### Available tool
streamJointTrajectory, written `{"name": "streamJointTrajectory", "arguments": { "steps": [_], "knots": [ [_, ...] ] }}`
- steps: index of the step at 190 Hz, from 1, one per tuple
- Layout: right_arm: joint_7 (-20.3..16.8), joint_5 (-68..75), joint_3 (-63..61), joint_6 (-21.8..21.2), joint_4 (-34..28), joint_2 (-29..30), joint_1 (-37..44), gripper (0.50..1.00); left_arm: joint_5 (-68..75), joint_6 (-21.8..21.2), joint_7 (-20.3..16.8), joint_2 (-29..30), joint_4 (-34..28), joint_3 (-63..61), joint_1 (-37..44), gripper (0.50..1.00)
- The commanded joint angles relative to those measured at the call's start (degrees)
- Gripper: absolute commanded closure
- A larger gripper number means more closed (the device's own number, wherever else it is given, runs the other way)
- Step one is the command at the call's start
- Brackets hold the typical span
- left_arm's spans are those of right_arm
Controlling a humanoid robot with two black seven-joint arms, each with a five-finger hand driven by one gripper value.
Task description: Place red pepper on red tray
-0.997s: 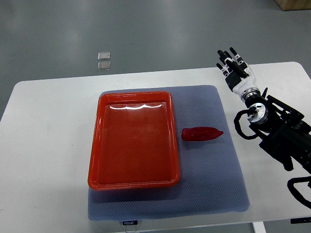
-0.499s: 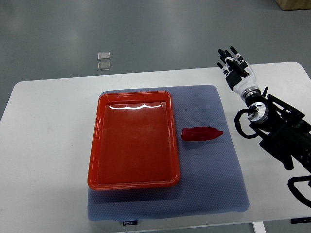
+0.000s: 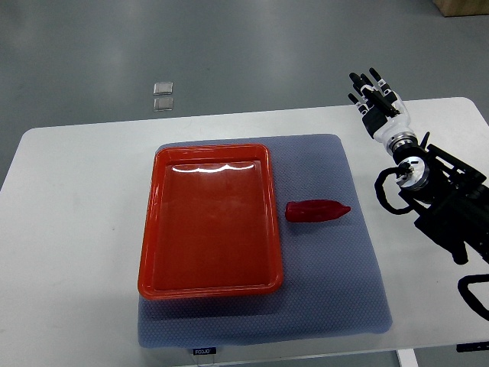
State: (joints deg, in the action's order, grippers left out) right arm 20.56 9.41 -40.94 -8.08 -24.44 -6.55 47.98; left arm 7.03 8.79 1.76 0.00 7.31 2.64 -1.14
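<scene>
A red pepper (image 3: 317, 211) lies on its side on the blue-grey mat (image 3: 336, 275), just right of the red tray (image 3: 151, 252). The tray is a shallow rectangle with nothing in it, on the mat's left half. My right hand (image 3: 373, 98) hovers over the table's far right part, well above and right of the pepper. Its fingers are stretched out straight and hold nothing. The black arm (image 3: 443, 206) behind it comes in from the right edge. No left arm shows.
The mat lies on a white table (image 3: 69, 229) with rounded corners. Two small clear squares (image 3: 163, 95) lie on the grey floor beyond the table's far edge. A brown box corner (image 3: 462, 6) shows at the top right.
My right hand and arm have shifted slightly to the right and away from the pepper. The pepper and tray have not moved.
</scene>
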Motion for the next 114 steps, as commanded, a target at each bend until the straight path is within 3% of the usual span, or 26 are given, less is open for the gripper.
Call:
{"name": "streamJointTrajectory", "arguments": {
  "steps": [1, 56, 114],
  "knots": [
    [-0.09, -0.09, 0.07, -0.01, -0.79, -0.66, 0.45, 0.585, 0.00, 0.00, 0.00, 0.00, -0.02, 0.00, 0.00, 0.500],
    [-0.17, -12.75, 1.13, 0.08, -1.40, -5.05, 4.67, 0.585, 0.00, 0.00, 0.00, 0.00, -0.02, 0.00, -0.09, 0.500],
    [-0.26, -31.91, 9.56, -0.97, -10.10, -14.72, 8.71, 0.587, 0.00, 0.00, 0.00, 0.00, -0.02, 0.09, -0.17, 0.500]
  ]
}}
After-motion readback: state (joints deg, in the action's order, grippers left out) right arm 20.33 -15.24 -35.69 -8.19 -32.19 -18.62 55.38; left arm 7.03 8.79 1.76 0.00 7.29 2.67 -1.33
